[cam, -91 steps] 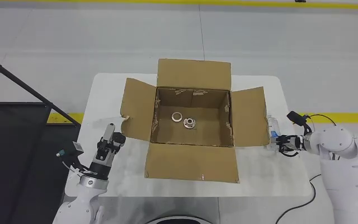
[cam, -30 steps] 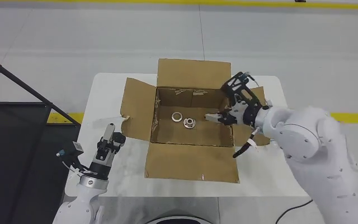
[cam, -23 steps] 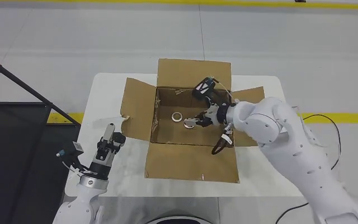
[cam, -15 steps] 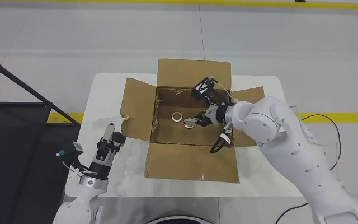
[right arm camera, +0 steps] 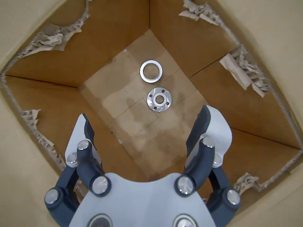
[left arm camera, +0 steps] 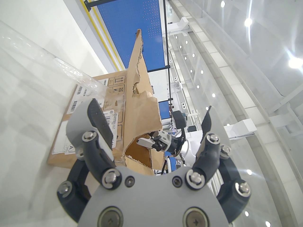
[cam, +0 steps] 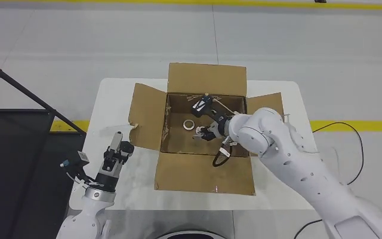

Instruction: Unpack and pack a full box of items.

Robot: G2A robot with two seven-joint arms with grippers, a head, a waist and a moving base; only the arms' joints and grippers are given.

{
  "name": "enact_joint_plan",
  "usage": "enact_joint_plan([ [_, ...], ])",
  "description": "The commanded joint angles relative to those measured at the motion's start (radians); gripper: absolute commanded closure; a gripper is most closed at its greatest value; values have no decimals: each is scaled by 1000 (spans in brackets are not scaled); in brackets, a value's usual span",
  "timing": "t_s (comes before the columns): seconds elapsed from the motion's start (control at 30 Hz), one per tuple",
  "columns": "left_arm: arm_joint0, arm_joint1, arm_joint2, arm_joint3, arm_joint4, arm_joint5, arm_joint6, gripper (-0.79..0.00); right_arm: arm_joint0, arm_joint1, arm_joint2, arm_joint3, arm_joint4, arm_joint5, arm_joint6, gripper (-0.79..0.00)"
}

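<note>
Table (cam: 113, 98) bearing the open box (cam: 203, 173), flaps splayed for access. Right gripper (right arm camera: 145, 116) hangs inside, jaws wide, probably lined up for the drilled flange disc (right arm camera: 159, 100) on the box floor; plain ring (right arm camera: 151, 71) just beside it. Left gripper (left arm camera: 151, 107), jaws wide, parked beside a side flap, out of the way.

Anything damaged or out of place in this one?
Yes. The cardboard box has ragged, torn paper along its inner top edges, and its side flap has a ripped edge. The ring and flange lie flat on its floor, apart.
</note>
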Motion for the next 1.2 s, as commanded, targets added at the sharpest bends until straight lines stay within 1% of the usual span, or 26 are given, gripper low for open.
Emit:
enact_joint_plan([
  [0.0, 0, 0, 0, 0, 0, 0, 0, -785, 30, -23, -35, 67, -3, 62, 20, -785],
  [0.03, 0, 0, 0, 0, 0, 0, 0, -785, 45, -36, -52, 93, 1, 79, 24, -785],
  [0.1, 0, 0, 0, 0, 0, 0, 0, -785, 69, -58, -77, 149, 27, 48, 8, -785],
  [0.13, 0, 0, 0, 0, 0, 0, 0, -785, 80, -67, -88, 179, 30, 43, 6, -736],
  [0.17, 0, 0, 0, 0, 0, 0, 0, -785, 90, -77, -99, 201, 36, 35, 3, -659],
  [0.2, 0, 0, 0, 0, 0, 0, 0, -785, 99, -86, -109, 221, 39, 22, 0, -616],
  [0.3, 0, 0, 0, 0, 0, 0, 0, -785, 122, -113, -143, 279, 32, 23, 21, -606],
  [0.33, 0, 0, 0, 0, 0, 0, 0, -785, 131, -122, -152, 299, 33, 35, 35, -585],
  [0.37, 0, 0, 0, 0, 0, 0, 0, -785, 140, -132, -162, 315, 33, 39, 46, -536],
  [0.4, 0, 0, 0, 0, 0, 0, 0, -785, 147, -141, -171, 330, 37, 36, 51, -517],
  [0.47, 0, 0, 0, 0, 0, 0, 0, -785, 161, -159, -186, 363, 36, 40, 58, -511],
  [0.53, 0, 0, 0, 0, 0, 0, 0, -785, 171, -175, -198, 389, 37, 34, 58, -483],
  [0.67, 0, 0, 0, 0, 0, 0, 0, -785, 189, -205, -221, 443, 35, 19, 70, -523],
  [0.77, 0, 0, 0, 0, 0, 0, 0, -785, 199, -228, -233, 482, 39, 8, 69, -511],
  [0.87, 0, 0, 0, 0, 0, 0, 0, -785, 208, -250, -244, 519, 42, -1, 70, -474],
  [0.9, 0, 0, 0, 0, 0, 0, 0, -785, 211, -257, -247, 531, 43, -3, 70, -443],
  [0.93, 0, 0, 0, 0, 0, 0, 0, -785, 213, -264, -251, 539, 44, -5, 70, -391],
  [0.97, 0, 0, 0, 0, 0, 0, 0, -785, 216, -271, -254, 549, 44, -7, 71, -376],
  [1.17, 0, 0, 0, 0, 0, 0, 0, -785, 229, -307, -262, 612, 47, -16, 75, -376],
])
